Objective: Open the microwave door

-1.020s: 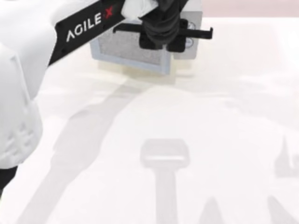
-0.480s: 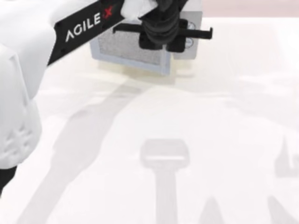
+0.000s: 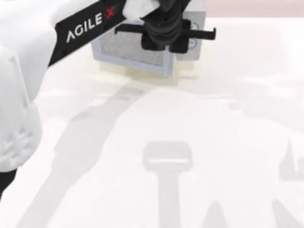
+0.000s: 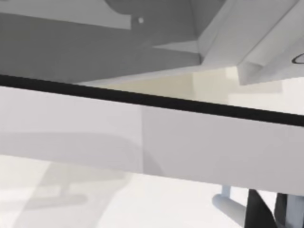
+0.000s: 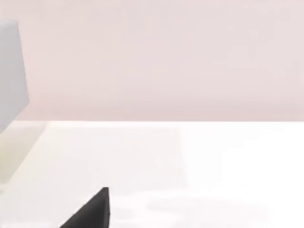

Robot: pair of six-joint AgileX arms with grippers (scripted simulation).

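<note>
White table (image 3: 228,118), with the light-grey microwave (image 3: 197,12) at its far edge. Mesh-windowed door (image 3: 128,50) hinged at the microwave's left and swung slightly out from its front, free edge toward the knob strip. Black left gripper (image 3: 164,40) right over the door's free edge, grip width impossible to tell; right arm out of the top view.

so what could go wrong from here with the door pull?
1. The left gripper sits over the microwave door's free edge, hiding the contact from above; whether it has a hold cannot be seen, so it may slip off.
2. The door is only slightly ajar, and pulling could drag the small microwave instead of swinging the door.
</note>
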